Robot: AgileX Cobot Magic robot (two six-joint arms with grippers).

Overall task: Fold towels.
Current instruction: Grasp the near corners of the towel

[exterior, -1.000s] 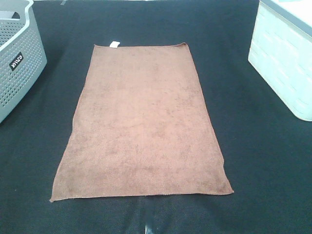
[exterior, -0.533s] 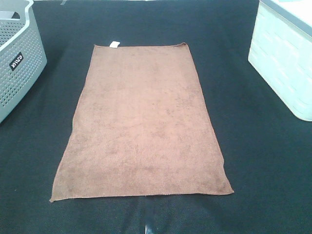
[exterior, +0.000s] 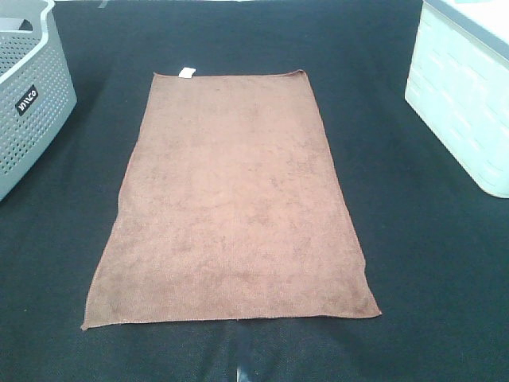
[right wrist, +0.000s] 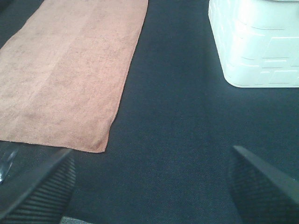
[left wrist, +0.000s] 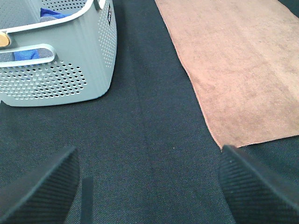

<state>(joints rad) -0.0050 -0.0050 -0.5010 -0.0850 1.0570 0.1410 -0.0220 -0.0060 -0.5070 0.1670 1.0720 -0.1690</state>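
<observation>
The brown towel [exterior: 231, 199] lies flat and fully spread on the black table, its long side running from near to far. A small white tag [exterior: 187, 73] sits at its far edge. Neither gripper shows in the exterior high view. In the left wrist view the left gripper [left wrist: 149, 186] is open and empty above bare table, with the towel's near left corner [left wrist: 233, 70] beyond it. In the right wrist view the right gripper [right wrist: 149, 186] is open and empty, with the towel's near right corner [right wrist: 70, 84] beyond it.
A grey perforated basket [exterior: 32, 95] stands at the far left; the left wrist view [left wrist: 60, 60] shows blue cloth inside it. A white bin [exterior: 465, 103] stands at the far right and shows in the right wrist view [right wrist: 257, 42]. Black table cloth [exterior: 413, 278] surrounds the towel.
</observation>
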